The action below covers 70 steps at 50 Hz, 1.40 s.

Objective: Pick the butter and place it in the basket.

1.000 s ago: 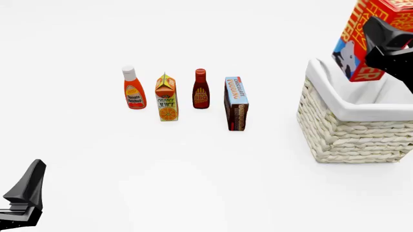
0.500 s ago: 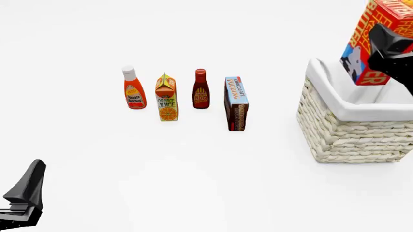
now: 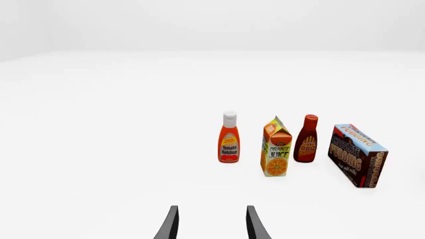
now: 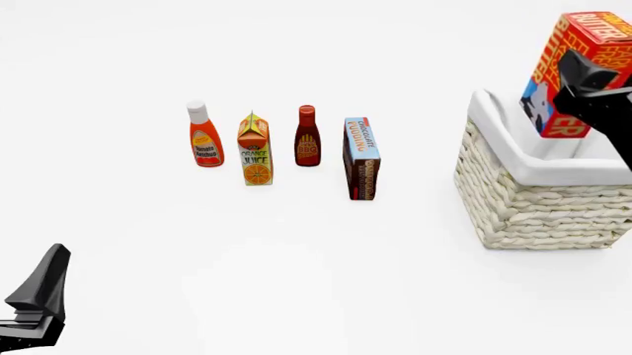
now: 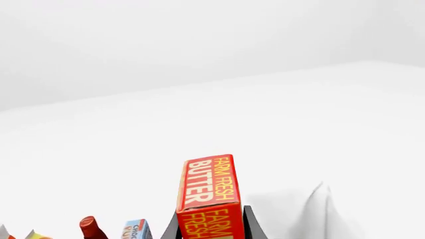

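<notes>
1. The right gripper point(image 4: 593, 92) clamped the one butter point(image 4: 573, 70) carton, tilted, in the air above the single basket point(image 4: 538, 200), whose rim sat just below the carton.
2. The left gripper point(image 3: 211, 224) held nothing, fingers parted, low at the near edge of the table point(image 4: 296, 259).
3. Four groceries stood in a row ahead of it: one ketchup bottle point(image 4: 204, 134), one orange juice carton point(image 4: 254, 149), one BBQ sauce bottle point(image 4: 307, 136), one chocolate pudding box point(image 4: 362, 157).
4. The pudding box stood well apart from the basket, bare table between.
</notes>
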{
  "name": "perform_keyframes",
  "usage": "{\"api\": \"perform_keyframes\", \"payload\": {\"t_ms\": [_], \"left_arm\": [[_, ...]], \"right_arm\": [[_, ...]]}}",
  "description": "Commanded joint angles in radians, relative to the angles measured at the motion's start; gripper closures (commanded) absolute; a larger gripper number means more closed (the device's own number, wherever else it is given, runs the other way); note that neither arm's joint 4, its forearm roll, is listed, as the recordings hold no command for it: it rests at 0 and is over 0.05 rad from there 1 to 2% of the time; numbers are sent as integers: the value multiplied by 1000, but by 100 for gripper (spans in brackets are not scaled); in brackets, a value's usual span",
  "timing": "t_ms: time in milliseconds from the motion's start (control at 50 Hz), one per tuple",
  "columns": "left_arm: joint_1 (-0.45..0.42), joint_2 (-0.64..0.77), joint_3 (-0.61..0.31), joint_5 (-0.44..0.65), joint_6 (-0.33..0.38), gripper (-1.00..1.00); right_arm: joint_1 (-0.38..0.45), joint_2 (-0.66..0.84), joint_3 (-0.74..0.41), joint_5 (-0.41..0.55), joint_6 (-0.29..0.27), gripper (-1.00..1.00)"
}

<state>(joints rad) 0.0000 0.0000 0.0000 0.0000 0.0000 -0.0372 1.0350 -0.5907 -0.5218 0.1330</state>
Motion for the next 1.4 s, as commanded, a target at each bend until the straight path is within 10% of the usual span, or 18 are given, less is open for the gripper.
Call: {"api": "perform_keyframes", "payload": {"t_ms": [20,1400], "left_arm": [[0,0,0,0,0,-100],[0,0,0,0,0,-100]], "right_arm": [[-25,33,-13,-34,22,100],[-123,277,-83,-164,5,100]]}}
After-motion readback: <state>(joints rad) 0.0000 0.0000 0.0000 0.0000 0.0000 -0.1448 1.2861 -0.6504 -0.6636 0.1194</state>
